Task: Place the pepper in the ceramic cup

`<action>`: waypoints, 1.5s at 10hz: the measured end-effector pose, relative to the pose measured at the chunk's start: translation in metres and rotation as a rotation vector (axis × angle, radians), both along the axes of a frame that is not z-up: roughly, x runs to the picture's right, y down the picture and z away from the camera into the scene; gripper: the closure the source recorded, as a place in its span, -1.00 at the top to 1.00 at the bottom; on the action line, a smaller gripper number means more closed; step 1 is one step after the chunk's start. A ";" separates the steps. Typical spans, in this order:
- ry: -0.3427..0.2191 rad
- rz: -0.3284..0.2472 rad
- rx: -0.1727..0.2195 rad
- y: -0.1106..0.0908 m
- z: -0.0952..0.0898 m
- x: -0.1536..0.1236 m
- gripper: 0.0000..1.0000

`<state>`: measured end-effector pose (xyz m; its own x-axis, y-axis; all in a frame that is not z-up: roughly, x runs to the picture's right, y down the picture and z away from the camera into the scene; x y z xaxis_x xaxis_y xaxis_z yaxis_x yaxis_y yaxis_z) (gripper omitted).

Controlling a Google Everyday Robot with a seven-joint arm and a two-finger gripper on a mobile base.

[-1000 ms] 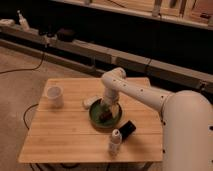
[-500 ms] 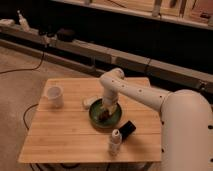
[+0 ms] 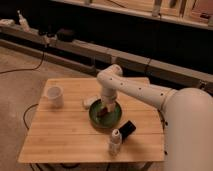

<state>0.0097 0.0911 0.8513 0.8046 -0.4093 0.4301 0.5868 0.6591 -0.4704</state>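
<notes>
The pepper (image 3: 102, 112) is a small dark reddish item held in my gripper, being lifted from the green bowl (image 3: 113, 119) near the middle of the wooden table (image 3: 65, 135). My gripper (image 3: 105, 106) hangs straight down into the bowl, closed on the pepper. The white ceramic cup (image 3: 54, 96) with a side handle stands upright near the table's left edge, well left of the gripper.
A small white bottle (image 3: 115, 141) stands near the front edge, with a black rectangular object (image 3: 127, 129) beside it to the right. A small pale item (image 3: 89, 103) lies just left of the bowl. A dark shelf and cables run behind the table.
The gripper has stayed over the bowl, shifting at most slightly. The cup, bottle and black object have not moved.
</notes>
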 end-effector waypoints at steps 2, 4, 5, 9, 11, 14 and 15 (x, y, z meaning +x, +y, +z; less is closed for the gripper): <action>-0.072 0.034 0.062 -0.041 -0.017 -0.026 -0.62; -0.154 0.073 0.116 -0.083 -0.028 -0.050 -0.62; -0.187 0.079 0.133 -0.097 -0.030 -0.062 -0.62; -0.270 0.076 0.166 -0.121 -0.026 -0.112 -0.62; -0.264 0.079 0.167 -0.121 -0.025 -0.108 -0.62; -0.267 0.076 0.166 -0.121 -0.026 -0.110 -0.62; -0.265 0.080 0.167 -0.121 -0.025 -0.107 -0.62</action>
<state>-0.0974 -0.0301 0.8263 0.7059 -0.4320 0.5613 0.6178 0.7631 -0.1897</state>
